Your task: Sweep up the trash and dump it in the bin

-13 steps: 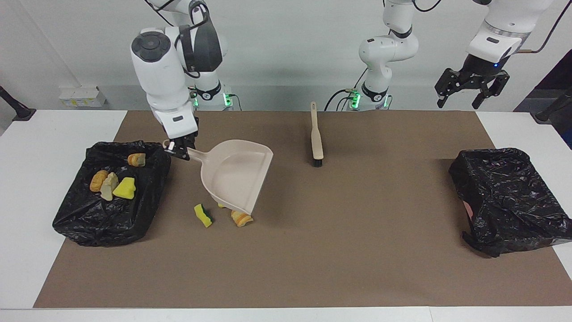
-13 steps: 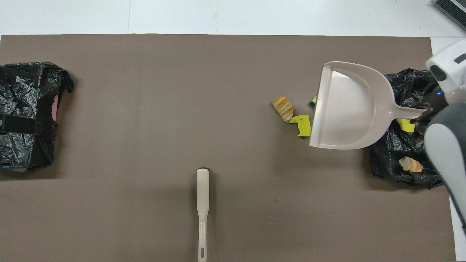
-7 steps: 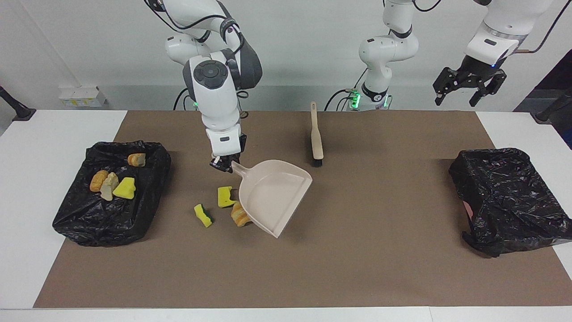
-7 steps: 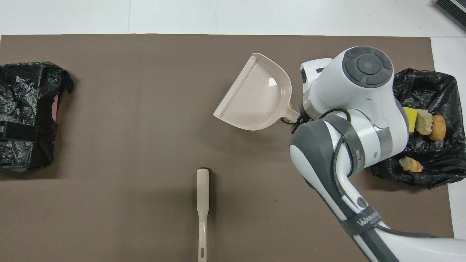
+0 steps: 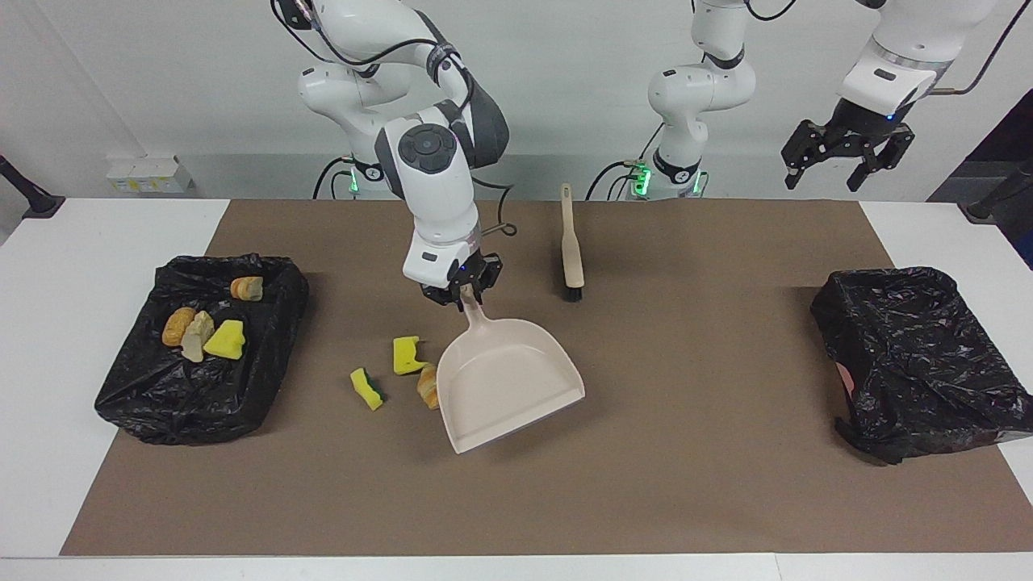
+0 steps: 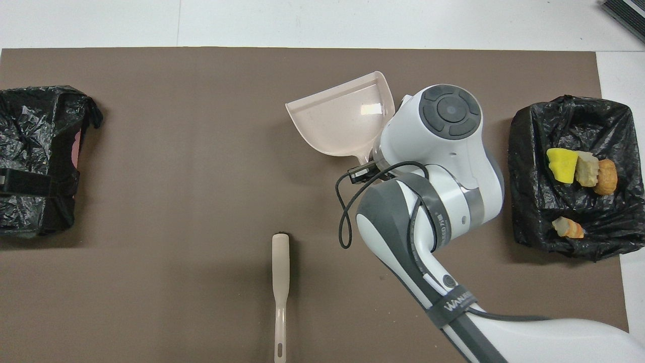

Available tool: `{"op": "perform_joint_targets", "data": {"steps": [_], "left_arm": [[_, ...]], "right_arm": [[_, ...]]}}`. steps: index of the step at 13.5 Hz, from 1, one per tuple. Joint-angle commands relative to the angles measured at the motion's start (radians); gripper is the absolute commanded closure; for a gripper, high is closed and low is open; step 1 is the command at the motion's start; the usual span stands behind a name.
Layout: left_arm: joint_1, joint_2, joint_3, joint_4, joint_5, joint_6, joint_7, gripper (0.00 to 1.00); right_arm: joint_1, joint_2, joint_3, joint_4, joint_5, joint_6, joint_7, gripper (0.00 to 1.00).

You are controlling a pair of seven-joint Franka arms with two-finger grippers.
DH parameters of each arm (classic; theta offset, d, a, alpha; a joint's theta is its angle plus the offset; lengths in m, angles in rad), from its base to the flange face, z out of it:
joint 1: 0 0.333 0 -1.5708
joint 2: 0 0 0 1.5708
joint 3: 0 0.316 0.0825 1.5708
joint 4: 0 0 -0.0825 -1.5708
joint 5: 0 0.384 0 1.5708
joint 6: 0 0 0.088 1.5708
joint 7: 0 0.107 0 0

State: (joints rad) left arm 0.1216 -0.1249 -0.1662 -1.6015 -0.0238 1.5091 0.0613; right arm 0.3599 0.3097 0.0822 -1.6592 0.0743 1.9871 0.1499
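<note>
While the right claw [image 5: 462,292] pinches the tip of the handle of the beige plastic dustpan [image 5: 508,385], the pan hangs in the air with its open mouth pointing away from the robots, about mid-bench above the brown mat [image 5: 694,484].

Three bits of trash lie on the mat just beside the pan, toward the right arm's end: a plain yellow sponge piece [image 5: 406,355], a green-backed yellow sponge piece [image 5: 367,388], and a brown-orange bread-like lump [image 5: 427,386] nearest the pan.

Four more scraps are already in the black-bag-lined bin [image 5: 153,403] at the right arm's end: a yellow sponge wedge [image 5: 226,340], a pale cream chunk [image 5: 196,336], an orange bread lump [image 5: 177,325] and another small orange lump [image 5: 246,288].

The left claw [image 5: 847,157] hangs up in the air with its fingers spread, holding nothing, waiting above the left arm's end of the bench. A second black-bagged bin [image 5: 920,363] sits at that end. The beige long-handled brush [image 5: 571,246] lies on the mat, nearer to the robots than the pan.
</note>
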Motion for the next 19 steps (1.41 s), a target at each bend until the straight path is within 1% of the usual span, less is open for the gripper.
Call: {"op": "perform_joint_targets", "data": {"steps": [1,3,4,5,6,8,9,10,11,13,14,16,18,19], "left_arm": [[-0.013,-0.016,0.019,-0.008,0.015,-0.017,-0.003,0.0],[-0.014,-0.016,0.021,-0.008,0.015,-0.015,-0.003,0.0],[-0.014,-0.016,0.021,-0.009,0.015,-0.017,-0.001,0.0],[-0.014,-0.016,0.021,-0.009,0.015,-0.015,-0.003,0.0],[-0.014,-0.016,0.021,-0.008,0.015,-0.015,-0.003,0.0],[-0.016,-0.016,0.021,-0.009,0.015,-0.018,-0.003,0.0],[-0.016,-0.016,0.021,-0.009,0.015,-0.017,-0.003,0.0],[-0.016,-0.016,0.021,-0.009,0.015,-0.018,-0.003,0.0],[-0.016,-0.016,0.021,-0.009,0.015,-0.018,-0.003,0.0],[-0.008,-0.016,0.021,-0.008,0.013,-0.012,-0.001,0.0],[-0.007,-0.016,0.021,-0.006,0.013,-0.006,0.002,0.0],[-0.004,-0.015,0.021,-0.003,0.013,-0.018,-0.006,0.0],[0.003,-0.015,0.021,-0.002,0.013,-0.021,-0.009,0.0],[0.003,-0.015,0.021,-0.003,0.013,-0.02,-0.009,0.0]], "right_arm": [[0.036,0.106,-0.001,0.048,0.018,0.054,0.175,1.0],[0.106,0.17,-0.002,0.088,0.016,0.117,0.276,1.0],[0.116,0.198,-0.001,0.117,0.016,0.121,0.298,1.0],[0.149,0.221,-0.001,0.14,0.018,0.122,0.319,1.0],[0.169,0.233,-0.002,0.154,0.018,0.125,0.351,1.0],[0.171,0.233,-0.001,0.15,0.031,0.153,0.362,1.0],[0.172,0.232,-0.002,0.15,0.039,0.165,0.367,0.87],[0.177,0.23,-0.002,0.15,0.035,0.165,0.372,0.01],[0.171,0.23,-0.002,0.151,0.033,0.16,0.372,0.0],[0.165,0.206,-0.002,0.153,0.019,0.147,0.366,0.0],[0.171,0.168,-0.004,0.139,0.019,0.124,0.358,0.0],[0.165,0.094,-0.004,0.118,0.018,0.02,0.332,0.0],[0.168,0.042,-0.002,0.104,0.03,-0.052,0.301,0.0],[0.175,0.011,-0.002,0.081,0.036,-0.077,0.312,0.0]]}}
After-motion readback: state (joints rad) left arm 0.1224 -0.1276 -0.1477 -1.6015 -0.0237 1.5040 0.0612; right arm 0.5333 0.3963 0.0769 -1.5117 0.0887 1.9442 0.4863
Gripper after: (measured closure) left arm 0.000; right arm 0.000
